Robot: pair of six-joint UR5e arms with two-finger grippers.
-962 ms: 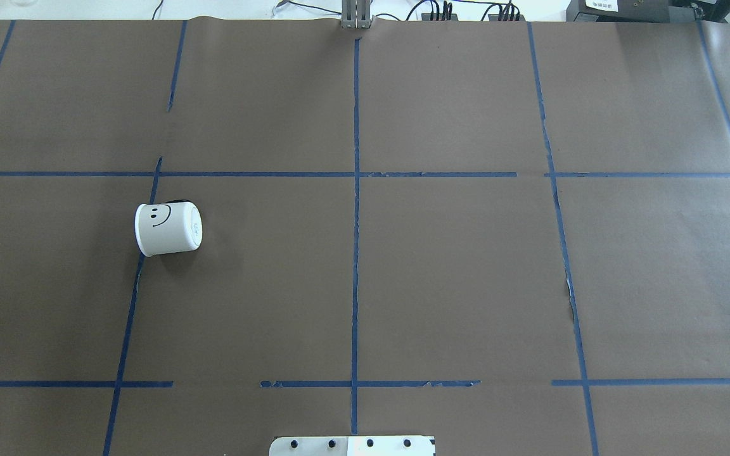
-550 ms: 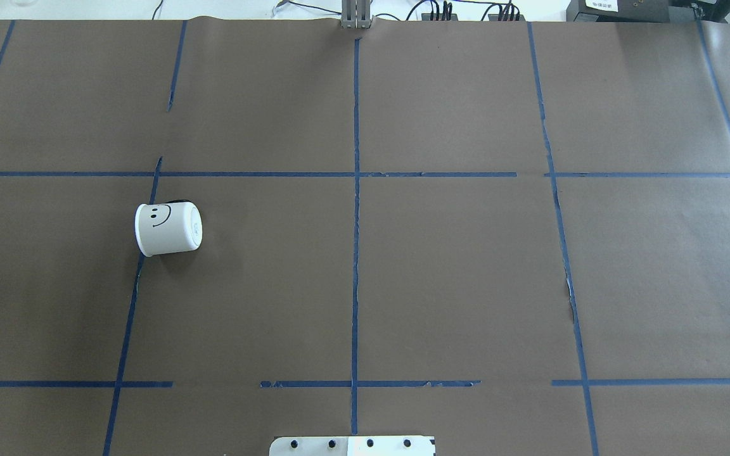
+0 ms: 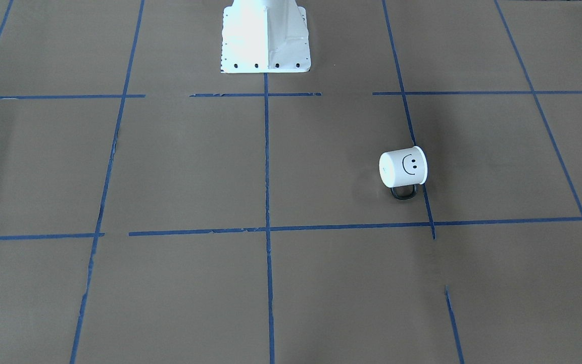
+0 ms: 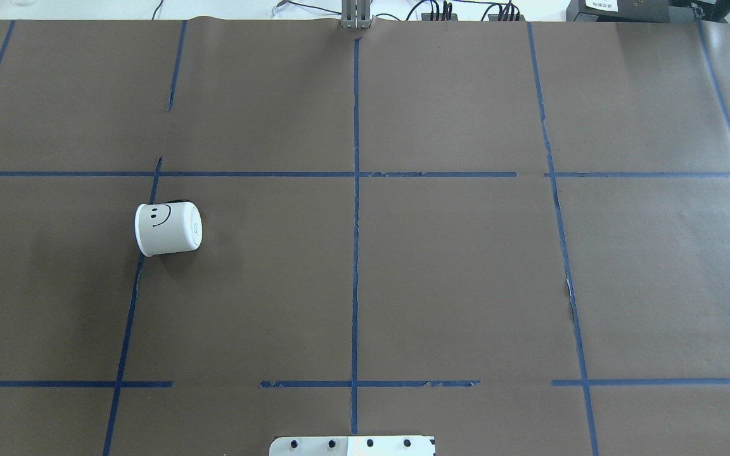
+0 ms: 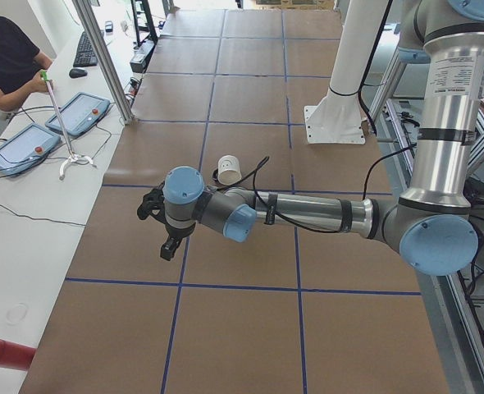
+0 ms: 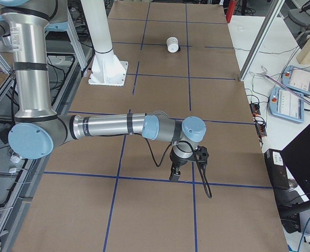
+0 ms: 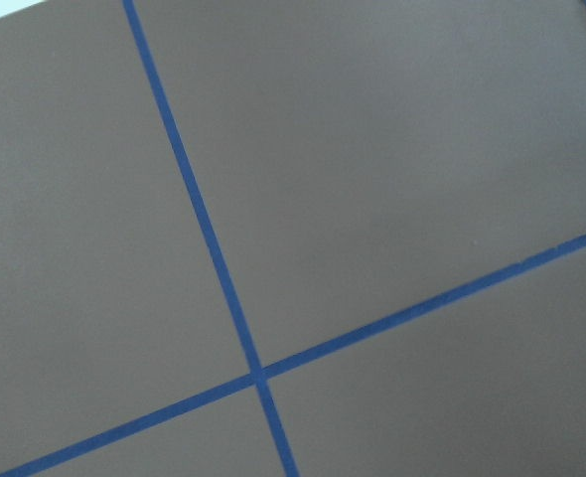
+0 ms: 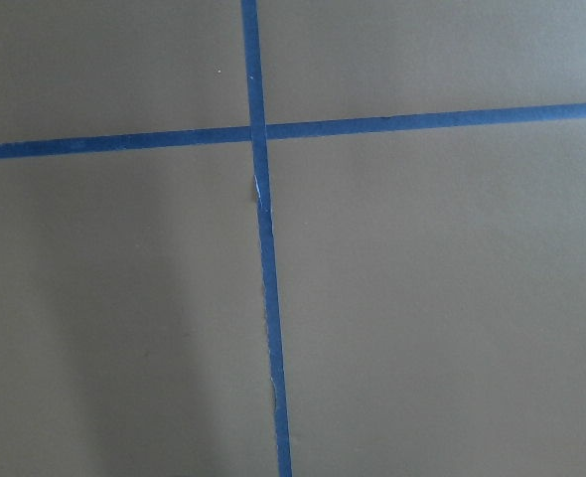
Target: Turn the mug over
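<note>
The mug (image 4: 168, 228) is small and white and lies on its side on the brown paper, left of the table's middle. Its smiley face points up and its closed base faces the table's centre. It also shows in the front-facing view (image 3: 403, 167), with its black loop handle (image 3: 404, 192) resting on the paper on the operators' side. The left gripper (image 5: 166, 246) hangs over the table's left end, well apart from the mug (image 5: 228, 170). The right gripper (image 6: 174, 175) hangs over the right end, far from the mug (image 6: 172, 44). Both grippers are open.
Blue tape lines (image 4: 355, 190) divide the brown paper into a grid. The robot's white base plate (image 3: 264, 38) stands at the table's near middle edge. An operator (image 5: 8, 61) sits beside control pads (image 5: 78, 112) past the far edge.
</note>
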